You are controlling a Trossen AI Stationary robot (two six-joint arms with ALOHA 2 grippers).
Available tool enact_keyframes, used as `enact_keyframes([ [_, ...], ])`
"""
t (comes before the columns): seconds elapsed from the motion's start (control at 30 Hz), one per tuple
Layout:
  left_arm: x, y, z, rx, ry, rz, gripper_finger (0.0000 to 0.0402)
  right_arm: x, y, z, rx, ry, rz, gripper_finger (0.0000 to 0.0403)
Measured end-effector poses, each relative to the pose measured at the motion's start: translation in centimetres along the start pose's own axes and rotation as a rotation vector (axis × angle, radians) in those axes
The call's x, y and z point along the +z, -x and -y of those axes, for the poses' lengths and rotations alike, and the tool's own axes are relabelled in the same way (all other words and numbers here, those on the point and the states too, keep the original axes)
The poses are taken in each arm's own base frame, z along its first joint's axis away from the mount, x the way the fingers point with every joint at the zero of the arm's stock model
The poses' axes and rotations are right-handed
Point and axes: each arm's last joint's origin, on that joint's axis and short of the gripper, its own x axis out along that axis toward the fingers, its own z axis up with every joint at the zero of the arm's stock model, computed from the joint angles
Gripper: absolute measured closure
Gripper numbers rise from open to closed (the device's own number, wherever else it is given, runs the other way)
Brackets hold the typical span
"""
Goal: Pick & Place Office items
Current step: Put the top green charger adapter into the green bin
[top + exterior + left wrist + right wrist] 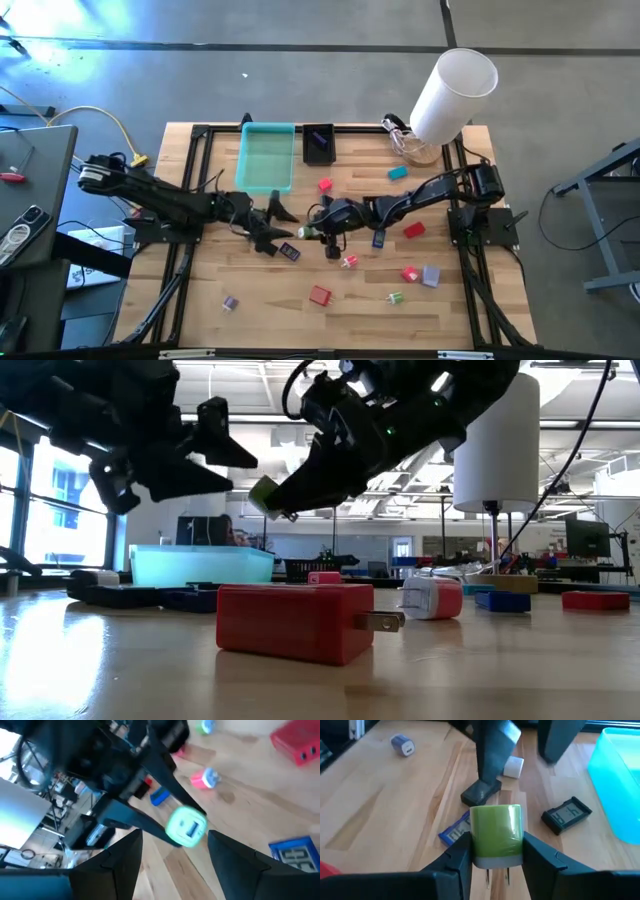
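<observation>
Nearest the low camera lies a red blocky plastic wall charger with two metal prongs [295, 622] on the wooden counter [260, 300], untouched. Around it at the near edge sit more pieces that have not been collected: a small purple-grey block [230, 302], a green-and-white plug [395, 297], a red cube [410, 273] beside a lavender block [431, 276], and a pink-and-white adapter [349, 261].

In the middle of the counter the work is in hand. The right pincer [492, 851] is pinching a green plastic charger with a white base and two prongs [496, 836], lifted clear of the wood. The left pincer [172, 852] stands spread, facing that charger from just beside it, empty; this looks like a hand-over between the arms, though that is my reading only. Below them lie a blue flat display piece [455, 833] and a black flat display piece [566, 815], also waiting.

Farther back, a red block [414, 230], a blue piece [379, 239], a small red piece [325, 185] and a teal piece [398, 172] rest on the counter. The translucent teal rectangular tray [268, 157] looks empty from above, and a dark tray [318, 143] stands beside it, with a tall white cylinder [452, 94] at the far right.

Judged so, the task is barely begun: one item is in the air and the rest remain scattered.
</observation>
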Motion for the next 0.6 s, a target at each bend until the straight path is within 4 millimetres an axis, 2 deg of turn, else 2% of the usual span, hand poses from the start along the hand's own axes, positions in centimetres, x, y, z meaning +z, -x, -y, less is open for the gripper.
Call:
enact_keyframes([
  [0.33, 0.47, -0.49, 0.89, 0.018, -0.052, -0.017, 0.0185, 0.11, 0.07, 0.95, 0.035, -0.099, 0.013, 0.0282],
  [0.6, 0.46, -0.48, 0.49, 0.063, -0.048, -0.022, 0.0185, 0.35, 0.09, 0.9, 0.065, -0.104, 0.035, 0.0282],
])
